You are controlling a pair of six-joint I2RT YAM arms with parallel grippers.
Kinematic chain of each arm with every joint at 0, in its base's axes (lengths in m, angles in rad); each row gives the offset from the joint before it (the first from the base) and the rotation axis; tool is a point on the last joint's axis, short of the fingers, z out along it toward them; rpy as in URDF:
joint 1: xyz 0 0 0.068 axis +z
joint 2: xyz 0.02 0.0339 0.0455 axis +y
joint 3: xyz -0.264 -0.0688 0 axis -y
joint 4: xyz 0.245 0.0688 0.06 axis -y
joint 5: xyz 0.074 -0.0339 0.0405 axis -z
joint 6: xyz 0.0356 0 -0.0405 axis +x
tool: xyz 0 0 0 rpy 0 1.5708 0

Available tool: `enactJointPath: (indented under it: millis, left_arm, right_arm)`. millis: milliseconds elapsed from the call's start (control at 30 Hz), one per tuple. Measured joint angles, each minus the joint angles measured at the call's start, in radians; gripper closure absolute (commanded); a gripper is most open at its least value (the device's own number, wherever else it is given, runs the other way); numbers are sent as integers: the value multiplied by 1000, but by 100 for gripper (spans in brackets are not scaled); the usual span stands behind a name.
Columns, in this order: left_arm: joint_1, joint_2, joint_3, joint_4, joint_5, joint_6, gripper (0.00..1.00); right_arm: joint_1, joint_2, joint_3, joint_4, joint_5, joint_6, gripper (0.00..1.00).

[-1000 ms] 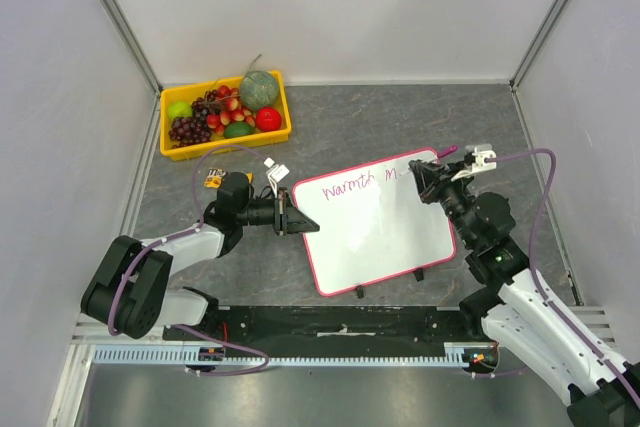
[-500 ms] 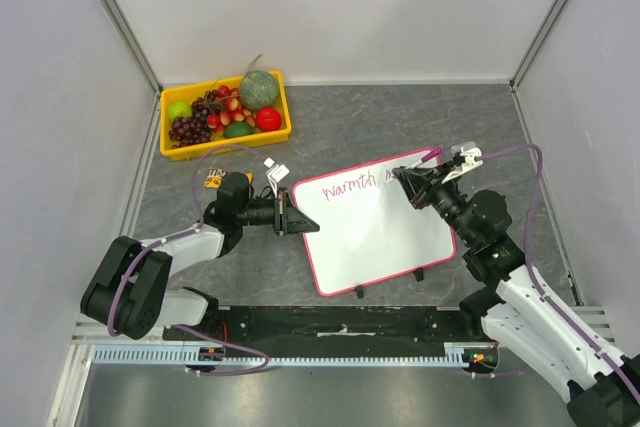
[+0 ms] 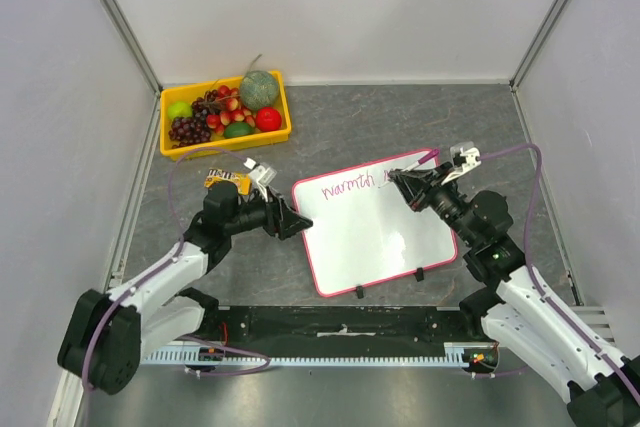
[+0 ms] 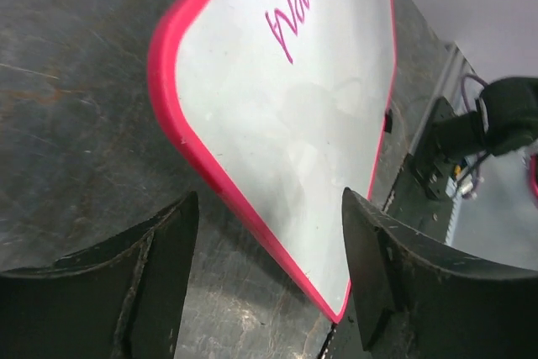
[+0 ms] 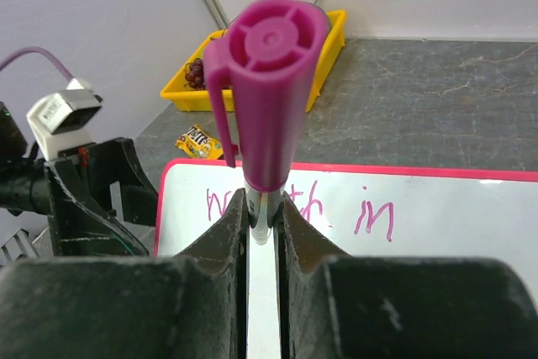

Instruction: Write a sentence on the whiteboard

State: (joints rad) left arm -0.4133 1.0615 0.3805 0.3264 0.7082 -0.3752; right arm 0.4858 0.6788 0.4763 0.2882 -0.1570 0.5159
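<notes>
Nearest the camera, at the desk's front edge, the two arms reach forward toward the whiteboard (image 3: 372, 239), which stands propped at a slant on the grey desk (image 3: 400, 117), turned a little out of square, near its middle and between the arms. The left fingers (image 4: 267, 208) stand wide apart, holding nothing, just off the board's near-left rim, which shows in the gap between them without either finger touching it. On the other side, the right fingers (image 5: 262, 224) are pressed together on the barrel of a magenta marker (image 5: 269, 81), its cap end pointing up and back at the wrist camera and its tip aimed down over the board's far-right part; whether the tip meets the surface cannot be told. The sentence (image 3: 352, 185) is only begun: thin magenta letters along the far edge read "warmth in", the middle of the first word hidden behind the marker, and the rest of the board is blank. The writing step looks to be in hand, perhaps a third done. The next move seems to call for setting the tip down below or beside "in" with light, even pressure, and for the left arm to brace the board so it does not slide. Farther off, a small candy packet (image 5: 200, 142) lies beyond the left arm, and a yellow tray (image 3: 228, 149) of fruit (image 3: 258, 89) sits in the far-left corner
</notes>
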Motion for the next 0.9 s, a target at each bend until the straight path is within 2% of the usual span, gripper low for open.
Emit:
enactJointPath:
  millis: [233,367,567,900]
  left_arm:
    - [-2,-282,44,-254,-266,-4,22]
    - [-2,-380,118,-388,-368,-6,22]
    - [-9,-362,247,-428,-325,-9,22]
    - [-154,-100,373,-277,-119,-8,22]
  right_arm:
    - [0,-7,0,-11,-19,0,100]
    - [0,24,0,6,-66,16,100]
    - [0,92,0,89,-151,108,100]
    - [3,192,-19,320,-262,314,100]
